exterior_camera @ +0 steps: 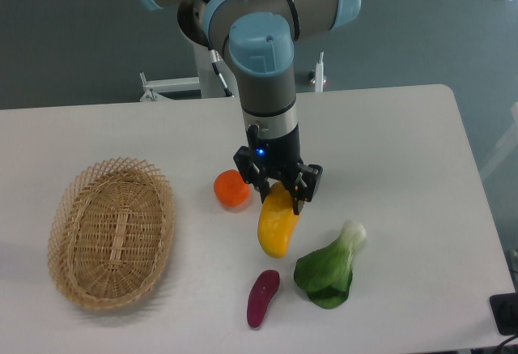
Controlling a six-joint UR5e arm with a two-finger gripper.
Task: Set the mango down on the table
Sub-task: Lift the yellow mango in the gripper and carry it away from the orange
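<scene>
The mango (276, 224) is a yellow oval fruit with an orange upper end. It hangs tilted, upper end between the fingers of my gripper (280, 194), lower end close to or touching the white table (405, 151). The gripper is shut on the mango's top end and points straight down over the middle of the table. Whether the mango rests on the table or hangs just above it I cannot tell.
A round orange fruit (231, 189) lies just left of the gripper. A dark purple oblong vegetable (262, 297) lies in front of the mango. A green leafy vegetable (330, 275) lies to the front right. An oval wicker basket (111, 232) stands at the left.
</scene>
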